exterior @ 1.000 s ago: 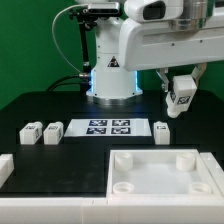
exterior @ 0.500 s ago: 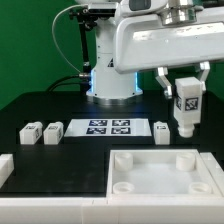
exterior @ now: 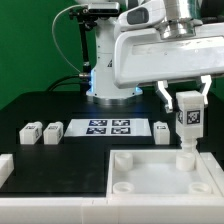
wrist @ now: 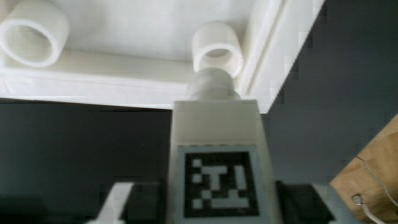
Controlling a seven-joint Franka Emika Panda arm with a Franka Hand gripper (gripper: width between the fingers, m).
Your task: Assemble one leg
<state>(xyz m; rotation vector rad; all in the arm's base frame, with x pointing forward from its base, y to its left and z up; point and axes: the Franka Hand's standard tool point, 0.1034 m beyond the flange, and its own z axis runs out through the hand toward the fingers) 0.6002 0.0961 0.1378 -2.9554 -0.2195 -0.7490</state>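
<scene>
While the fingers (exterior: 164, 97) clamp the small white tagged plastic leg (exterior: 187, 118) upright over a corner socket (wrist: 214, 42) of the large white rimmed tray (exterior: 140, 186), insertion looks in hand; next, lower it straight.

Bright, even light; wrist view soft, the leg (wrist: 217, 140) slightly blurred.

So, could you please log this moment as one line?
gripper: shut on leg | leg: upright, tip at tray corner socket | seated: cannot tell
</scene>
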